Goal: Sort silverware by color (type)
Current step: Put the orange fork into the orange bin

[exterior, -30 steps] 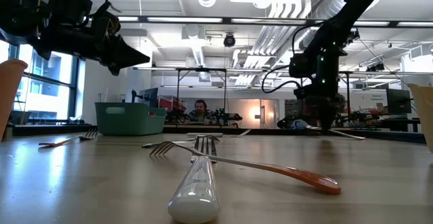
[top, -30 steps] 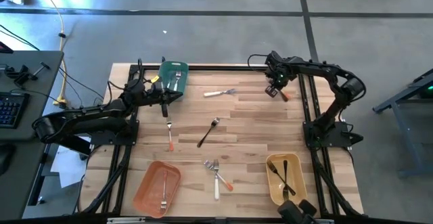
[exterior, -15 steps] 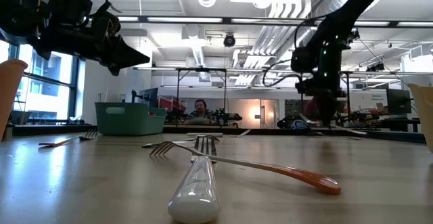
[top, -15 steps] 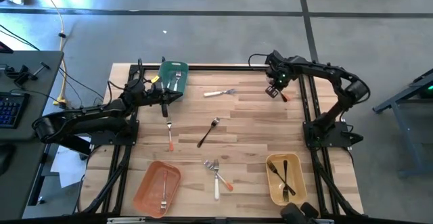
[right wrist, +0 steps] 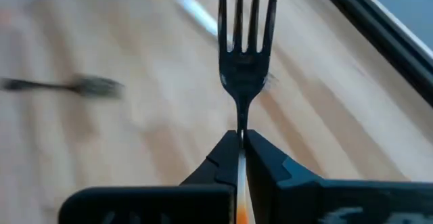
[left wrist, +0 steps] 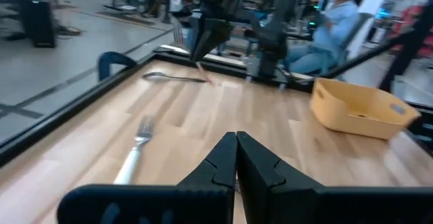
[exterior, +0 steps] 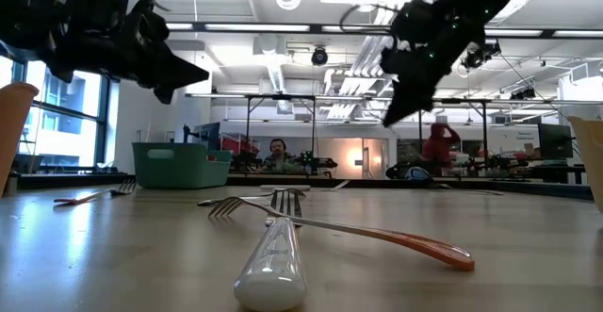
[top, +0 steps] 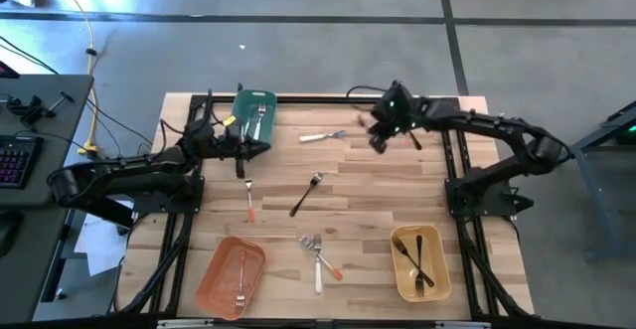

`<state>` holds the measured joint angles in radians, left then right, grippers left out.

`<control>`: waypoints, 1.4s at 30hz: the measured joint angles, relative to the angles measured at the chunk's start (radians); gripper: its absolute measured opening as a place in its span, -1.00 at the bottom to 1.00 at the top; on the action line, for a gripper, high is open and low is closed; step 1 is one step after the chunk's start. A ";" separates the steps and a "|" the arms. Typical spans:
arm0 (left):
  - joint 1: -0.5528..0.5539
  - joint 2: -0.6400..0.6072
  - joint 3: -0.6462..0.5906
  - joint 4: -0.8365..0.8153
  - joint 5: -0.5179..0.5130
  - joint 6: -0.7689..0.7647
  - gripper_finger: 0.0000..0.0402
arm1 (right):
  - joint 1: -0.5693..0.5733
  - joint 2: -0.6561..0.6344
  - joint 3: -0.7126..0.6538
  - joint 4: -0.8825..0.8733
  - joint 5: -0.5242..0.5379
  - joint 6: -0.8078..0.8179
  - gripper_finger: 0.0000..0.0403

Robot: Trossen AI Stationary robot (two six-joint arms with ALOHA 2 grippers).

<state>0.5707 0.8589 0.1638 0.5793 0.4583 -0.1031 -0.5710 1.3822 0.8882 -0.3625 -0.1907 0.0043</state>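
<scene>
Three bins around loose forks; right hand clamped on an orange-tipped fork, left hand together.

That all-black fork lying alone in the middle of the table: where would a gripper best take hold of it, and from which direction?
Probably the thin handle of the black fork, about midway, coming straight down from above. It lies flat on the table, slanted, with bare wood either side of it, so the fingers should straddle the handle crosswise. The head is wider, likely a poorer fit for a narrow pinch.
</scene>
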 joint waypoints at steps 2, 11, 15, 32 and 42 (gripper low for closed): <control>-0.019 0.000 0.000 0.006 -0.001 -0.007 -1.00 | 0.066 -0.001 -0.052 0.164 -0.025 0.035 -1.00; -0.163 0.073 0.000 0.151 -0.086 -0.063 -0.87 | 0.353 0.007 -0.238 0.902 -0.023 0.102 -1.00; -0.247 0.172 0.028 0.238 -0.105 -0.070 -0.72 | 0.436 0.014 -0.241 1.021 -0.019 0.067 -1.00; -0.454 0.579 0.395 0.256 -0.263 -0.005 -0.15 | 0.559 0.014 -0.241 1.099 0.042 -0.057 -1.00; -0.526 0.735 0.551 0.256 -0.330 0.078 -0.14 | 0.559 0.014 -0.241 1.125 0.043 -0.065 -1.00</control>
<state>0.0452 1.5944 0.7151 0.8352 0.1279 -0.0250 -0.0120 1.3966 0.6468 0.7622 -0.1474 -0.0608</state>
